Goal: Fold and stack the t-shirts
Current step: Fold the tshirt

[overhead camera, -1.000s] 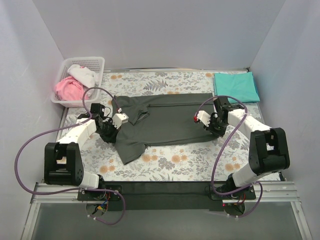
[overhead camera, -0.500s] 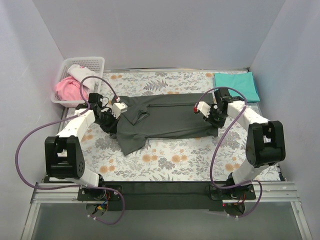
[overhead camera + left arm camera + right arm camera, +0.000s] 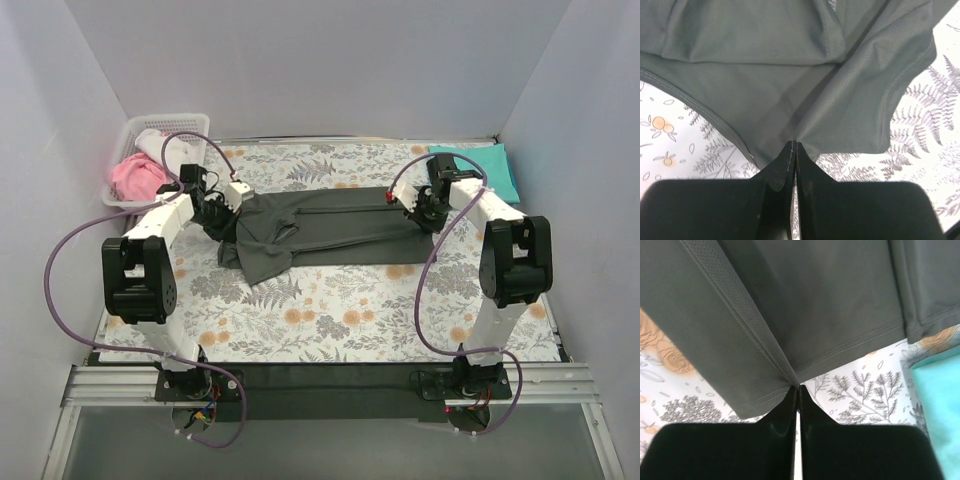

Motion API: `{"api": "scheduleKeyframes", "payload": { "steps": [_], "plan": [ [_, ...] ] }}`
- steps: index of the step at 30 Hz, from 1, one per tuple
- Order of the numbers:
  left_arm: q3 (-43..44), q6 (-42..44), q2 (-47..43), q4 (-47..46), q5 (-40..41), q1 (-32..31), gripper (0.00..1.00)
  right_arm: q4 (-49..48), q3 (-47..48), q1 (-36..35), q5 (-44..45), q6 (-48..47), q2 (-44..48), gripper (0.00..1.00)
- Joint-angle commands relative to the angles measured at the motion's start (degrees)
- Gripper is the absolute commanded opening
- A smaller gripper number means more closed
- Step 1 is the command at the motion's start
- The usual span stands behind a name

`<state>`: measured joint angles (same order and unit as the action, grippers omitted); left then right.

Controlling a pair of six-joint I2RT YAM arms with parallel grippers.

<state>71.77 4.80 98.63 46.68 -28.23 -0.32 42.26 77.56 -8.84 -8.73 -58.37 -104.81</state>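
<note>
To land the fold straight, both pincers should, I judge, carry their pinched edges level and in step. The left pincer (image 3: 793,146) is closed tight on the dark shirt (image 3: 330,228); the right pincer (image 3: 796,386) clamps its hem likewise. The shirt lies across the worktop (image 3: 330,320) toward the far edge, and the teal shirt (image 3: 505,175) sits folded in the far right corner.

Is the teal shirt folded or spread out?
Folded: the teal shirt lies as a compact, flat rectangle on the floral sheet's far right corner.
</note>
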Motion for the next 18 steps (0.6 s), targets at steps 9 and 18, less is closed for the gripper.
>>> {"api": "scheduleKeyframes", "payload": {
  "steps": [9, 18],
  "plan": [
    [3.3, -1.6, 3.8, -4.4, -1.4, 0.2, 0.00, 1.6, 5.1, 0.2, 0.5, -2.2, -6.1, 0.01],
    [6.1, -1.2, 3.2, -2.0, -3.5, 0.2, 0.00, 1.9, 5.8, 0.9, -0.1, -3.2, -4.7, 0.01]
  ]
}}
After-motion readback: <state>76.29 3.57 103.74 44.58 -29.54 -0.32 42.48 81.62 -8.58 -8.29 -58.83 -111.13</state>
